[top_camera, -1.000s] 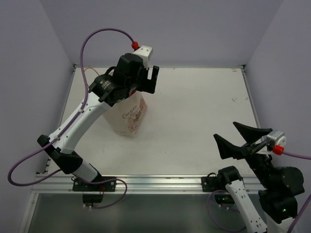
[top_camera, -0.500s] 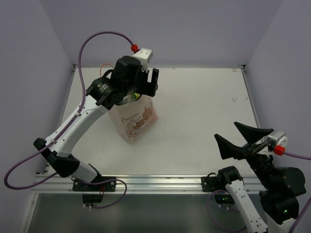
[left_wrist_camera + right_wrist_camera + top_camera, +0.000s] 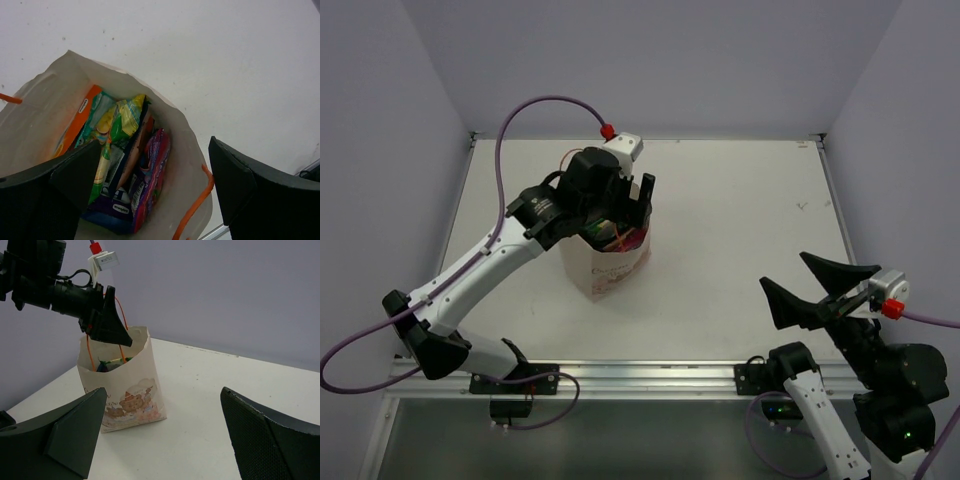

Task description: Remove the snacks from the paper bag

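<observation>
The beige paper bag (image 3: 610, 268) stands upright left of the table's middle, with a teddy bear print on its front (image 3: 131, 400). My left gripper (image 3: 622, 207) hangs open just above its mouth, one finger on each side (image 3: 152, 150). Inside I see several snacks on edge: an orange packet (image 3: 75, 125), a green-yellow one (image 3: 120, 117), a purple one (image 3: 152, 170) and a teal one (image 3: 95, 117). A thin orange handle (image 3: 197, 205) hangs at the bag's rim beside my right finger. My right gripper (image 3: 785, 272) is open and empty at the near right, far from the bag (image 3: 164, 392).
The white table (image 3: 740, 210) ends at a metal rail along the near edge (image 3: 650, 372). Purple walls close in the back and both sides. My left arm's purple cable (image 3: 535, 105) arches over the back left.
My left gripper has come forward and right and now sits over the bag's mouth. The bag has shifted right and nearer. The right arm has not moved.
</observation>
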Available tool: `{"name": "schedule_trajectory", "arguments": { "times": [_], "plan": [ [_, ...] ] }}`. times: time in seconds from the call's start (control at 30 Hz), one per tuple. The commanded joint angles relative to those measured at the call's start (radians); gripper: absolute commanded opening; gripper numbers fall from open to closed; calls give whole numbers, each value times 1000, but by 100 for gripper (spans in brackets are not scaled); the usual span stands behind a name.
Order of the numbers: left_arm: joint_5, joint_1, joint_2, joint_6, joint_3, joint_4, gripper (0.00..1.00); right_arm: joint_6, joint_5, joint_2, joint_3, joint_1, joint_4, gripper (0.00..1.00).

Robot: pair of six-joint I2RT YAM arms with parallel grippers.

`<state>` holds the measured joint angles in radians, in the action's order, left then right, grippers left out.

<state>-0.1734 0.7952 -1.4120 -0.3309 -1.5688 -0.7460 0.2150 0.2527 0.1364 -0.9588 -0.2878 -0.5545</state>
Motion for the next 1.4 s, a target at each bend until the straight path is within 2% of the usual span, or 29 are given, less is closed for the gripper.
{"name": "schedule_trajectory", "arguments": {
  "times": [0.0,0.3,0.4,0.5,0.6,0.7,0.83,1.0,1.2,1.37],
  "plan": [
    [-29,1,59,-8,3,76,98,-17,13,19,3,-4,4,99],
    [34,2,82,36,-120,74,100,-25,20,25,-1,-4,-8,99],
    [-36,-1,103,79,-166,53,100,-28,20,22,-4,-4,-13,99],
    [-217,-7,137,151,-186,16,100,-29,22,20,-5,-4,-18,99],
    [-279,-43,156,170,-175,-36,98,-29,22,19,-3,-4,-18,99],
    [-217,-216,226,164,-97,-32,97,-29,26,17,-1,-4,-16,99],
    [-108,-298,353,193,195,140,94,-29,33,19,-1,-4,-15,99],
    [50,-379,410,248,401,301,88,-29,43,22,-3,-4,-13,99],
    [205,-474,364,317,432,372,81,-29,57,23,-5,-4,-13,99],
    [302,-519,337,326,454,428,67,-34,54,22,-3,-4,-16,99]
  ]
}}
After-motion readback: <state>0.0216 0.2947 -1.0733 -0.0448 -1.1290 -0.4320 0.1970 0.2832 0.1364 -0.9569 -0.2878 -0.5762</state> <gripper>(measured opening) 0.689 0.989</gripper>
